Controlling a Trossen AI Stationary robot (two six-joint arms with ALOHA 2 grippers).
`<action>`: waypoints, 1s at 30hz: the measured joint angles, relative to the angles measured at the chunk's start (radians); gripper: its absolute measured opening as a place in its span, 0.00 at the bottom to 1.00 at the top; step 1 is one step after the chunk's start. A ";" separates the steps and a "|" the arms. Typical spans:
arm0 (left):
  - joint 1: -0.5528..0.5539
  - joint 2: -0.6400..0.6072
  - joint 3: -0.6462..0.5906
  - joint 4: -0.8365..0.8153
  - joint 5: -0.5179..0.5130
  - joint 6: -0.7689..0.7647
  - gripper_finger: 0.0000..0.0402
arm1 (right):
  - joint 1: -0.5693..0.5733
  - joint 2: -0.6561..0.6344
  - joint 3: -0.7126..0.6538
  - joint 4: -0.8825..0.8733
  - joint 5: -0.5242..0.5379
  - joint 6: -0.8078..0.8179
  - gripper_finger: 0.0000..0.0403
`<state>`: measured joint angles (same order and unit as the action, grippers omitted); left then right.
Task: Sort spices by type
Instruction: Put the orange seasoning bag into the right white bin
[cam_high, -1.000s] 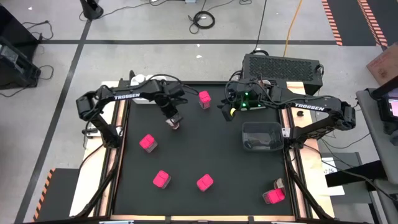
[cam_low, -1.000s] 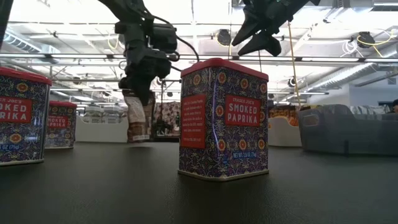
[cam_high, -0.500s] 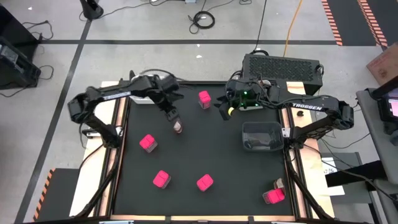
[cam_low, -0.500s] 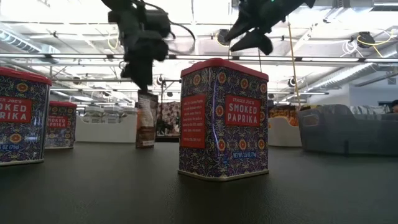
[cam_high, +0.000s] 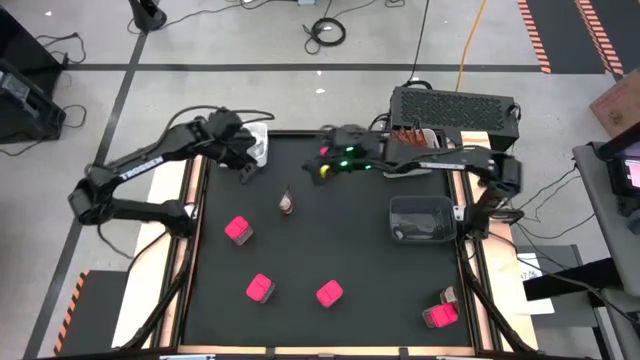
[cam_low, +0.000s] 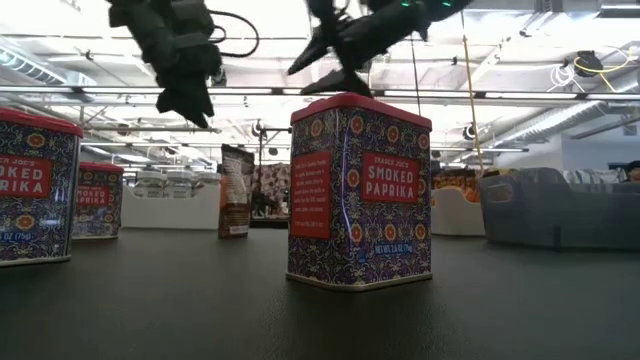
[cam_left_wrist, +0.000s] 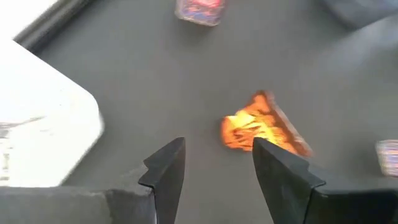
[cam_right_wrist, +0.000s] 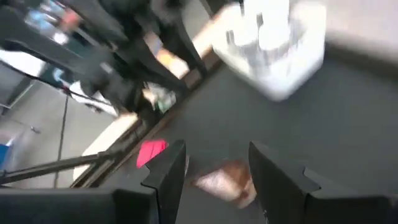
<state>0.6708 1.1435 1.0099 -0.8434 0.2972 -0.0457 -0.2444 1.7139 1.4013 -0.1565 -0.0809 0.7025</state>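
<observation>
An orange-brown sachet (cam_high: 287, 203) stands upright on its lower edge (cam_low: 236, 232) on the black table, and no gripper touches it. My left gripper (cam_high: 243, 165) hangs open above the table's far left, beside the white bin (cam_high: 258, 146); its wrist view shows the sachet (cam_left_wrist: 261, 127) beyond the fingers. My right gripper (cam_high: 322, 170) is open over the table's far middle, above a mostly hidden pink box (cam_high: 325, 151), and points toward the sachet (cam_right_wrist: 224, 177). Pink boxes (cam_high: 238, 229) (cam_high: 259, 289) (cam_high: 329, 293) rest on the table.
The white bin (cam_right_wrist: 273, 46) at the far left holds white-capped jars. A dark bin (cam_high: 420, 218) stands at the right. Another pink box (cam_high: 440, 316) lies at the near right corner. The nearest pink box (cam_low: 360, 190) fills the middle of the low view.
My left gripper has opened and let go of the sachet, then risen and drawn back toward the far left corner by the white bin. The sachet now stands on the table by itself. My right gripper has swung toward the table's left, over the far pink box.
</observation>
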 joint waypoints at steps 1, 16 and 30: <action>0.008 -0.019 -0.021 0.017 0.033 -0.001 0.48 | 0.013 0.039 0.055 -0.065 0.000 0.044 0.42; -0.012 -0.098 -0.061 0.081 0.128 0.020 0.48 | 0.154 0.523 0.874 -0.725 0.185 0.590 0.42; 0.024 -0.190 -0.061 0.037 -0.045 0.052 0.48 | 0.185 0.609 0.941 -0.818 0.324 0.656 0.42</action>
<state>0.6945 0.9535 0.9489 -0.8062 0.2523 0.0059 -0.0589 2.3234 2.3425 -0.9748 0.2428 1.3586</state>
